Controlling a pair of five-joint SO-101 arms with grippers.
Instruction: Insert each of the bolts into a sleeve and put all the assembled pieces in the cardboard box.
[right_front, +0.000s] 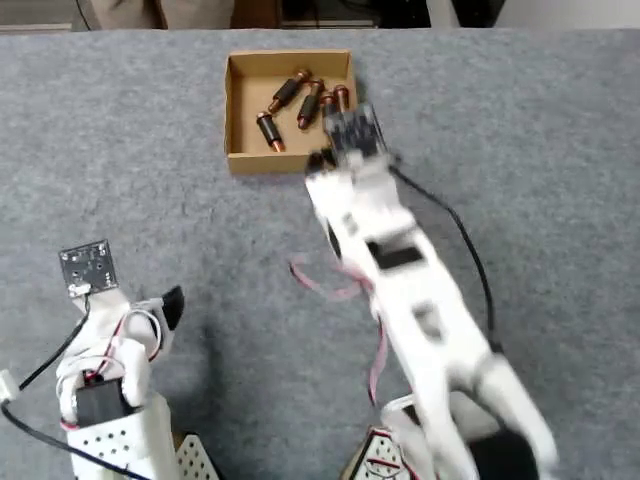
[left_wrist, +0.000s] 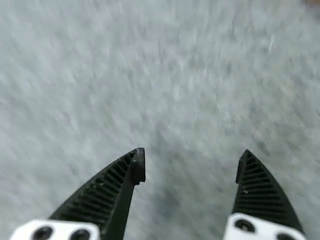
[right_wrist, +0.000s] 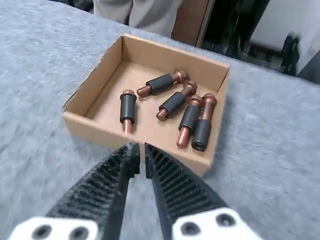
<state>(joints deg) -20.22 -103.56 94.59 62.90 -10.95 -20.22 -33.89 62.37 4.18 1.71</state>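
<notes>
Box (right_front: 238, 100): cardboard, open top, on the grey surface (left_wrist: 165, 75), far centre of the scene.

Pieces: five in the box, all lying flat on its floor, each a copper bolt through a black sleeve.
- One (right_wrist: 128, 109) lies alone toward the box's left side, close to the near wall.
- One (right_wrist: 161, 83) is at the far middle, slanted.
- One (right_wrist: 174, 102) is just right of it, roughly parallel. Can't tell if the two touch.
- The last two (right_wrist: 190, 117) and (right_wrist: 202, 127) lie side by side against each other by the right wall, bolt heads toward the far side.

R jaws: together, or as good as. Only a thin slit btwn the black ribbed tips, nothing clamped. My R arm (right_front: 400, 290) stretches from the near-right edge toward far centre. In the high view the R jaws are at the box's near-right corner. In the R wrist view the tips sit by the near wall (right_wrist: 95, 125), on the outside, not in the box.

L jaws: apart, wide gap btwn the tips, nothing in it. They hang over bare surface at near left. My L arm (right_front: 110, 380) is folded at the near-left edge, well apart from the box.

Also: a pink cable (right_front: 330, 288) loops out from the R arm, and a black cable (right_front: 462, 238) runs along that arm's right side.
</notes>
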